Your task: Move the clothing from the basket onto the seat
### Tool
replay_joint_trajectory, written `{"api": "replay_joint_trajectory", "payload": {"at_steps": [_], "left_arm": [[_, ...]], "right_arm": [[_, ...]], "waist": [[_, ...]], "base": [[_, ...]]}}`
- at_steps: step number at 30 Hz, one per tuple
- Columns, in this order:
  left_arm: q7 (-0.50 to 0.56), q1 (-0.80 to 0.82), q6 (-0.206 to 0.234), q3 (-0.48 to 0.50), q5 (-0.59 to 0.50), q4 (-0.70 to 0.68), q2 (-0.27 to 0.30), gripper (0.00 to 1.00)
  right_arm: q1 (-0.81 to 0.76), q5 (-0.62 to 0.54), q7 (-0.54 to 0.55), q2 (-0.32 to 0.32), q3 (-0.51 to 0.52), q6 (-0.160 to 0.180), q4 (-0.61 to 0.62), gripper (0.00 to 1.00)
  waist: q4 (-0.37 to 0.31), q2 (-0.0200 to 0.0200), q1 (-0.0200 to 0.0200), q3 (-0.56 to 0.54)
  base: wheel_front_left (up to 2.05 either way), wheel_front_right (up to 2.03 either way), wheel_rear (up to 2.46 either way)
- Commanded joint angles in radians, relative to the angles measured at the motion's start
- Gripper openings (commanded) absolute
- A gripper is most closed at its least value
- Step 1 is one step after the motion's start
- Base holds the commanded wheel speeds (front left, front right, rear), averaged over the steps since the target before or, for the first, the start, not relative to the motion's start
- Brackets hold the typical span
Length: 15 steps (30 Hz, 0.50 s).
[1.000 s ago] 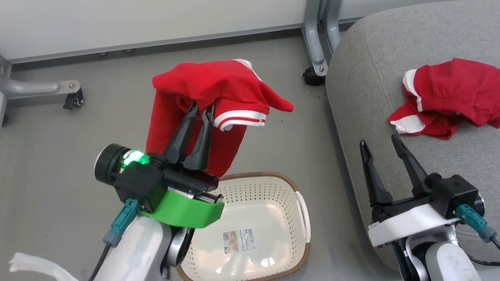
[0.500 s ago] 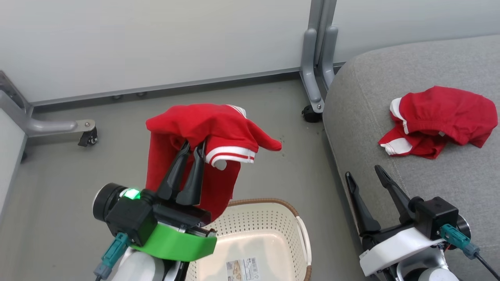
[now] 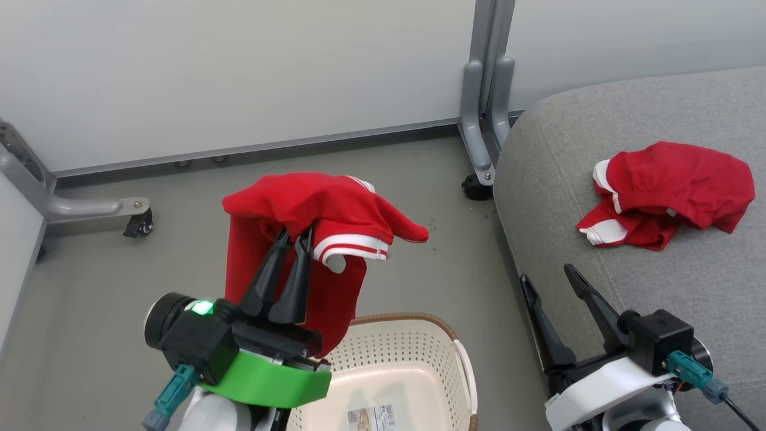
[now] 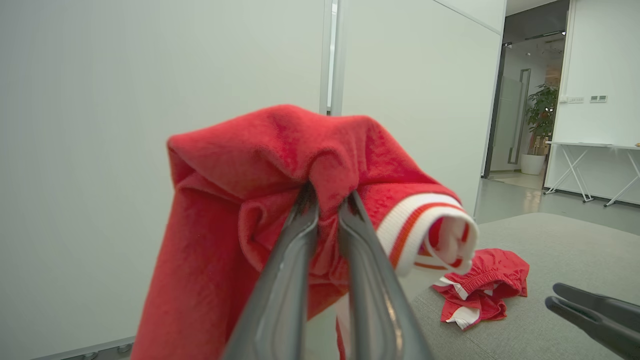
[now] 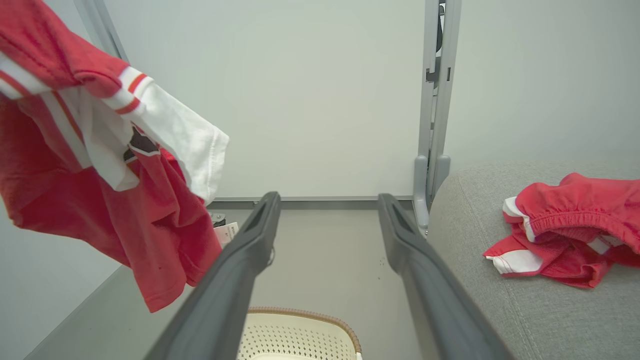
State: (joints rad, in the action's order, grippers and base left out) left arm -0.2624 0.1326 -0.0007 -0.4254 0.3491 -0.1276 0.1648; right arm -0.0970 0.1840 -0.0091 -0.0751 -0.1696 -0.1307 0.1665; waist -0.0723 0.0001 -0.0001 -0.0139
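Clothing (image 3: 311,203) half moved, two red pieces. Basket (image 3: 395,316) nearest; inside looks emptied, though only part of its floor shows. Left gripper (image 3: 297,233) above basket, fingers pinched narrow on fold of red top (image 4: 280,150), raised high so hanging hem clears basket rim for carry. Right gripper (image 3: 547,275) right of basket, fingers spread wide, empty, out of carry path. Seat (image 3: 658,114) right of basket and beyond; second red piece (image 3: 670,191) lies there, farthest from basket.

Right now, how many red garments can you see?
2. The hanging garment is pinched in the left claw, lifted clear of the basket; the crumpled garment lies on the grey seat. More could sit in the basket's unseen near end.
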Motion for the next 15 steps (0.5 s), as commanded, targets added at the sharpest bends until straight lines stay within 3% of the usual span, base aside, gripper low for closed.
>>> {"api": "replay_joint_trajectory", "payload": {"at_steps": [1,15], "left_arm": [[-0.003,-0.009,-0.006,0.006,-0.014,0.000,-0.006,0.00],[-0.003,0.016,-0.044,0.015,-0.036,-0.006,-0.032,0.00]], "right_arm": [[-0.008,0.007,0.001,-0.002,-0.001,0.000,0.004,1.00],[0.036,0.002,0.008,-0.029,-0.027,0.000,-0.006,1.00]], "waist": [[0.000,-0.0001,0.0001,0.001],[0.022,-0.0001,0.0001,0.025]], "base": [[0.00,0.00,0.00],[0.00,0.00,0.00]]}}
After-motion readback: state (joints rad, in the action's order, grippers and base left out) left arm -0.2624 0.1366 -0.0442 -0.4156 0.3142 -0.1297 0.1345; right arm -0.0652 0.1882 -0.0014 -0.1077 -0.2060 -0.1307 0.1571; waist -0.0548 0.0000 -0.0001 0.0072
